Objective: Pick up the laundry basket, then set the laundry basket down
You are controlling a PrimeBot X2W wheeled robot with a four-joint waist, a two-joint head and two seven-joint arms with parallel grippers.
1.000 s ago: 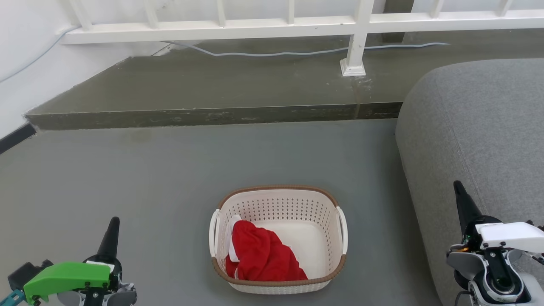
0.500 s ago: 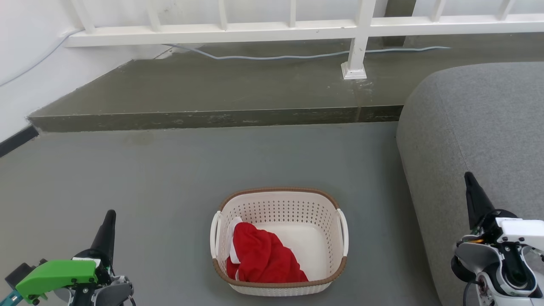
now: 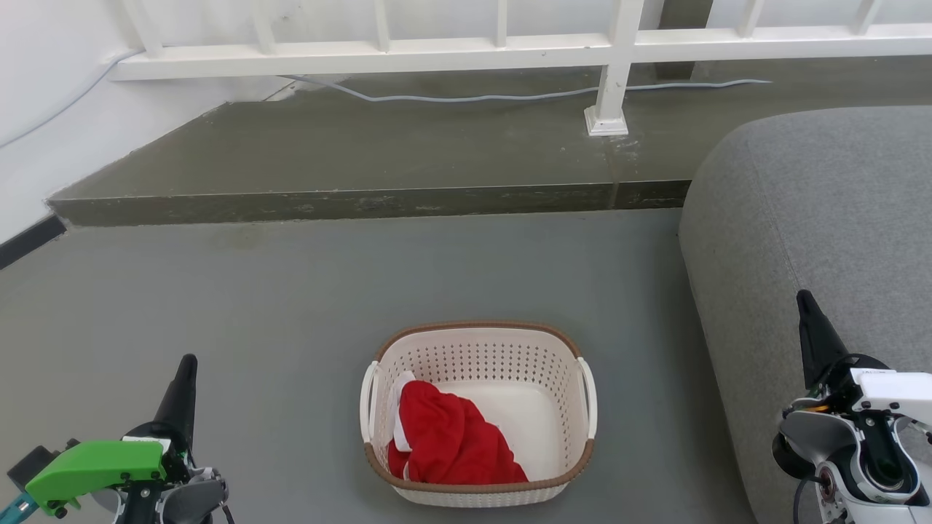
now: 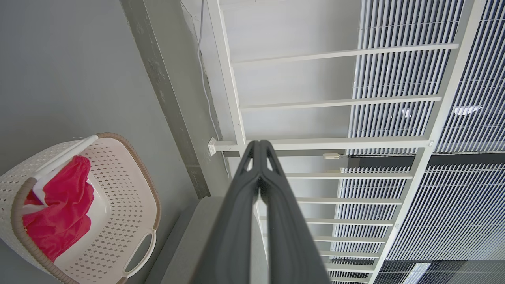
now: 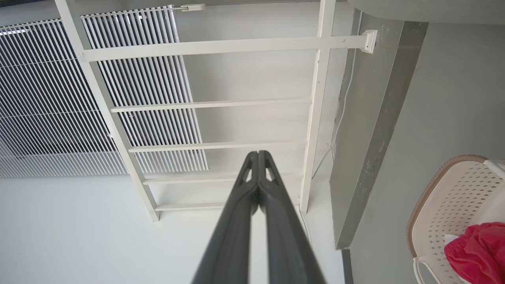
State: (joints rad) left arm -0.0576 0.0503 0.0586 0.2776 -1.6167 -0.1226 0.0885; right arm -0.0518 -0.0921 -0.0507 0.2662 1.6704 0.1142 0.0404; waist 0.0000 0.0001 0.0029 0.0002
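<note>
Left gripper (image 3: 187,367) and right gripper (image 3: 807,309), fingers pressed together and empty, flank the cream perforated plastic laundry basket (image 3: 477,349) on grey floor (image 3: 291,306), well apart from it; crumpled red cloth (image 3: 448,437) hides part of its bottom.

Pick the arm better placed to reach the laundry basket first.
Left, narrowly. The left gripper looks nearer the cream-white perforated plastic laundry basket, over grey floor; the right gripper hangs over the grey fabric sofa. Both are shut.

A cream perforated laundry basket (image 3: 478,410) with a brown rim and white side handles sits upright on the grey floor.
</note>
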